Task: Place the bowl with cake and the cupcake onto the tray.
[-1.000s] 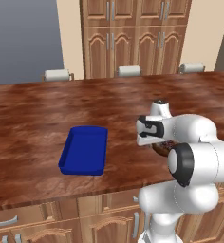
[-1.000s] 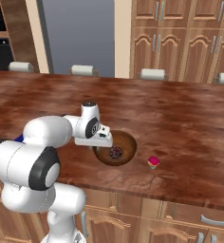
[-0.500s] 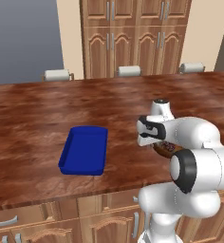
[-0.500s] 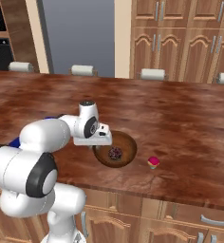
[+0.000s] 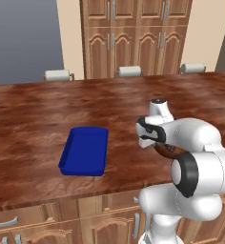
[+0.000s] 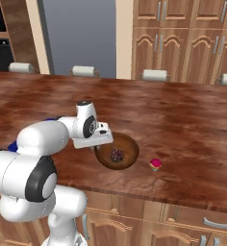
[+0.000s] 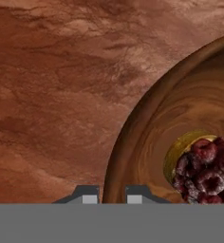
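One bowl with cake (image 6: 117, 152), one cupcake (image 6: 155, 164), one tray (image 5: 85, 150) on my worktop (image 6: 182, 120). My gripper (image 7: 113, 195) is clenched on the bowl's rim, on its tray-facing side. The bowl sits near the front edge with the cupcake just beside it. The tray is well apart, with bare wood around it.
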